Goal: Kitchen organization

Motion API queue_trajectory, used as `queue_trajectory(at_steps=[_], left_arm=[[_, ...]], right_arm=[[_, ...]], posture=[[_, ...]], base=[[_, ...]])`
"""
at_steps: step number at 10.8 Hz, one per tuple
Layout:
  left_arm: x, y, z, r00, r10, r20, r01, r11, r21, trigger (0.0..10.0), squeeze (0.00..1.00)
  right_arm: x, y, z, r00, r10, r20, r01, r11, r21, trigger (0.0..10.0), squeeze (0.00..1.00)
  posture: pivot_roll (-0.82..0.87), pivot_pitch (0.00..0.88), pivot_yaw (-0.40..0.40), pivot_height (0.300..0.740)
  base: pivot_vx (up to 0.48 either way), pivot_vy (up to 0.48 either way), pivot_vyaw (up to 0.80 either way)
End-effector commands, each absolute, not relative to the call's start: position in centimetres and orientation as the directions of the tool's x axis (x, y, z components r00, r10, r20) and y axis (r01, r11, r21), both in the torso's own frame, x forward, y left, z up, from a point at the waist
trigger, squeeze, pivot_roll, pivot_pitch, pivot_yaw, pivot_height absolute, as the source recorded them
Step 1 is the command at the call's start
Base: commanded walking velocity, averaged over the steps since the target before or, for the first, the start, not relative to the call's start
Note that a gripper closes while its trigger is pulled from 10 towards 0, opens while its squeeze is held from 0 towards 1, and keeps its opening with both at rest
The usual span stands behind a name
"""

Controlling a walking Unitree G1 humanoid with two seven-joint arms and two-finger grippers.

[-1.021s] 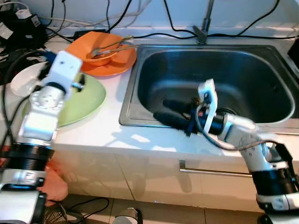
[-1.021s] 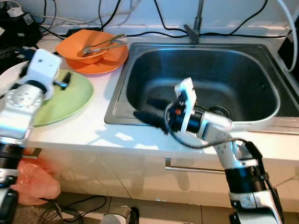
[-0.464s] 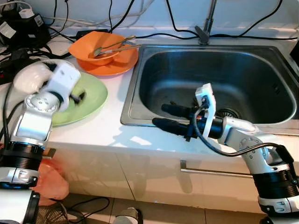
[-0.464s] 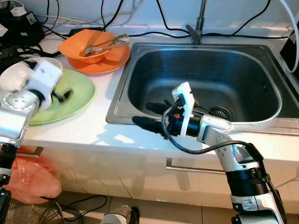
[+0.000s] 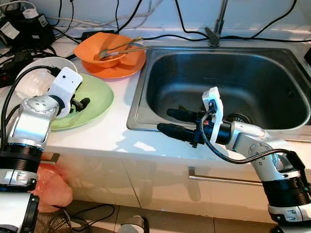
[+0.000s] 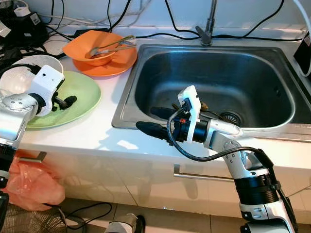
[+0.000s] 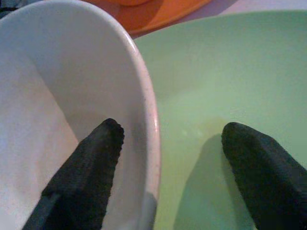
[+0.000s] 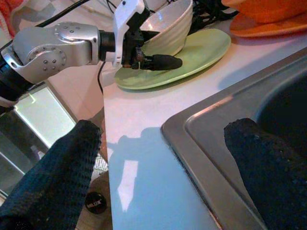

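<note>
White bowl [image 7: 57, 110] straddled at its rim by the open left hand [image 7: 168, 143], above the green plate [image 5: 97, 94].

One finger [image 7: 81, 167] sits inside the bowl, the other over the plate, not clamped; the bowl's near right side is partly hidden by the arm in the head views. Both rest near the worktop [image 5: 116, 131] front edge, beside the orange dishes [image 5: 114, 60] holding cutlery. Right hand [image 5: 175, 122] hovers open over the steel sink [image 5: 233, 73] near its left front corner, well apart from the bowl.
</note>
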State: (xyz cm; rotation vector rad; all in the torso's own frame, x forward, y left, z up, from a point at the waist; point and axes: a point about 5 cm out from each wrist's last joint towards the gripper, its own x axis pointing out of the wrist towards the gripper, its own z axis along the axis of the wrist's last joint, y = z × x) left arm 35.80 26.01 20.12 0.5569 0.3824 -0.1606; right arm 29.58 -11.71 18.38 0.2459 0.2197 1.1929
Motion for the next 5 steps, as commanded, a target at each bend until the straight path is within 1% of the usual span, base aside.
queue_trajectory(at_steps=[1,4,5], left_arm=[[35.93,26.49,20.70,0.918,-0.043,-0.394,0.243,0.847,0.474,0.0,0.00],[35.97,26.55,20.69,0.916,-0.053,-0.397,0.252,0.847,0.468,0.0,0.00],[36.02,26.48,20.73,0.918,-0.057,-0.392,0.252,0.848,0.467,0.0,0.00]], right_arm=[[29.27,-11.49,18.44,0.337,0.940,-0.041,-0.895,0.334,0.296,10.0,0.56],[29.32,-11.30,18.29,0.334,0.941,-0.045,-0.895,0.332,0.299,10.0,0.54],[29.30,-11.30,18.24,0.331,0.942,-0.047,-0.895,0.329,0.302,10.0,0.42]], posture=[[0.25,0.075,0.092,0.740],[0.25,0.075,0.092,0.740],[0.25,0.075,0.093,0.740]], base=[[0.000,0.000,0.00],[0.000,0.000,0.00],[0.000,0.000,0.00]])
